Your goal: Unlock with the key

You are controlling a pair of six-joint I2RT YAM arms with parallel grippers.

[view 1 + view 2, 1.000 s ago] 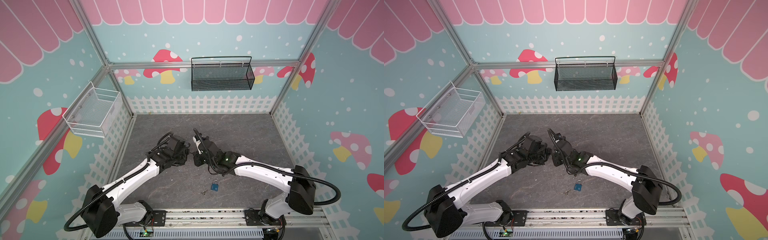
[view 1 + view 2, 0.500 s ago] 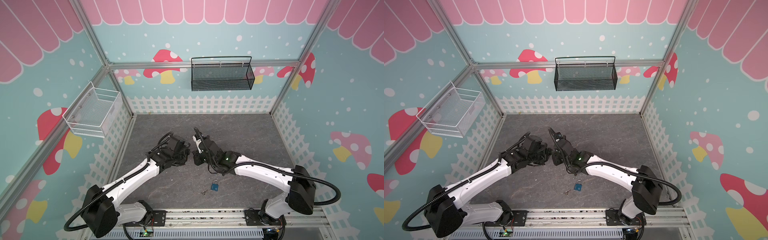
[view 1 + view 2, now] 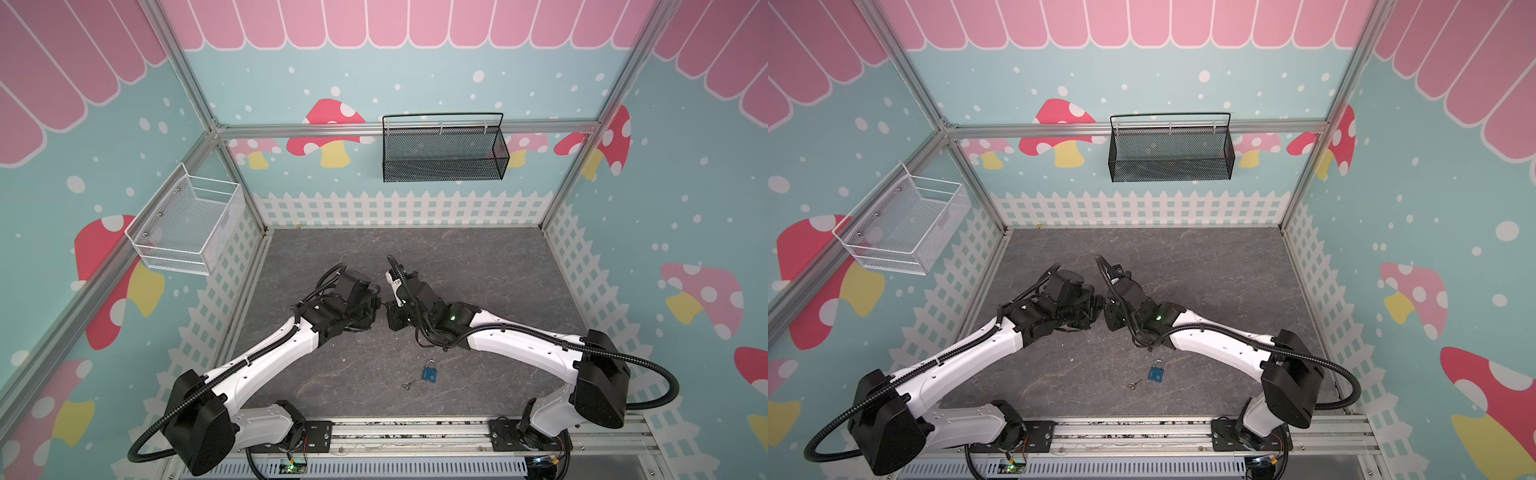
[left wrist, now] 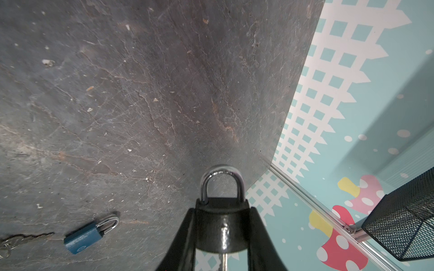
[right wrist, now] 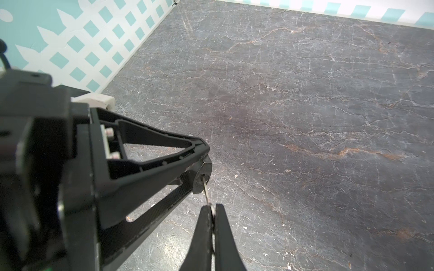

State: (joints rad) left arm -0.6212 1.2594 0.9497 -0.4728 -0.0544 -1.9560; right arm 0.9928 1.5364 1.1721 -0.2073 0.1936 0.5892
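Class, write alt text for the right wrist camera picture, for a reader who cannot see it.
The right gripper, shut on a small key, has the key's blade in the keyhole of a black padlock clamped in the left gripper. Behind them lies a dark stone-patterned floor edged by a white fence-print wall.

We see bright, even, diffuse light, faint soft shadows on the floor [image 3: 478,266], sharp top views, and wrist views bent at the edges, blurred up close.

Counted: padlock [image 4: 220,225] [image 4: 84,237] 2, key [image 5: 206,190] [image 4: 28,236] 2, basket [image 3: 442,153] [image 3: 187,224] 2, gripper [image 4: 223,208] [image 5: 212,208] 2.
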